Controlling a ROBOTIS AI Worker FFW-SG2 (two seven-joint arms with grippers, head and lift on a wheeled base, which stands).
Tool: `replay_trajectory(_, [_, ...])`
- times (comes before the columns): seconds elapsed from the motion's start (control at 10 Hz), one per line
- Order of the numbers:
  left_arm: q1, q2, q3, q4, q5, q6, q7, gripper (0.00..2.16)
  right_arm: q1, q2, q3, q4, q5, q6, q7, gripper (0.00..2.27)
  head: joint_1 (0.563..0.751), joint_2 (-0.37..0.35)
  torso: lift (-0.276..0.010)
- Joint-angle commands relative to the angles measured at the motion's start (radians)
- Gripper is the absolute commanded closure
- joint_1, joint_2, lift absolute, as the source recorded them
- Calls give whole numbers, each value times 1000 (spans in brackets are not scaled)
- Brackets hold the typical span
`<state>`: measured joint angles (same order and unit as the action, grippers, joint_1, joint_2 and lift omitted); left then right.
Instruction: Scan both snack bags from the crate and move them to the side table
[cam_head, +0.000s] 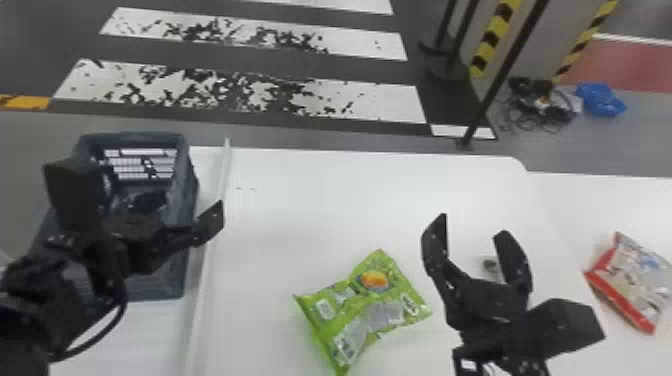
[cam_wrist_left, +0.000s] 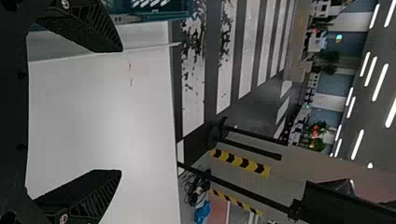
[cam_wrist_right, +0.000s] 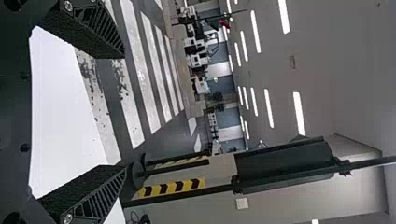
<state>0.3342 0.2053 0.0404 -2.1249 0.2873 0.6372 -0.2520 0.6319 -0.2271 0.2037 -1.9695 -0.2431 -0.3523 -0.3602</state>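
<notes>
Head view: on the white tabletop (cam_head: 325, 210), the green plastic snack bag's (cam_head: 357, 310) long axis slants from near left to far right. Right of it, the right black hand (cam_head: 472, 225) has fingers apart; farther right lies the red-and-white snack bag (cam_head: 635, 280). Left of the green bag, the left black hand (cam_head: 190, 199), fingers spread, overlaps the blue-grey plastic crate (cam_head: 170, 287).

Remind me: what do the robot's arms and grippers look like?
The left arm and right arm are black, the left with a looping black cable. The left gripper and right gripper each have two ribbed black fingers, silvery screws near their bases.
</notes>
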Motion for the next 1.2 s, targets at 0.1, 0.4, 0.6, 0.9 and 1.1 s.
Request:
replay_trajectory(0.1, [100, 0, 47, 8, -13, -445, 77, 56, 8, 0, 5, -3, -4, 66, 58, 76, 695, -32, -29])
replay_trajectory(0.4, [167, -3, 165, 3, 52, -527, 30, 53, 23, 0, 11, -9, -7, 94, 121, 70, 695, 64, -29])
replay_trajectory(0.6, [201, -1, 250, 13, 115, -549, -19, 56, 26, 5, 3, -22, -30, 253, 224, 80, 695, 142, -29])
replay_trajectory(0.9, [266, -1, 339, 17, 158, -558, -62, 63, 20, 37, -12, -8, -15, 336, 472, 107, 695, 277, -29])
replay_trajectory(1.1, [290, -1, 378, 8, 173, -549, -81, 66, -6, 60, -20, -5, 5, 459, 494, 1342, 695, 350, -29])
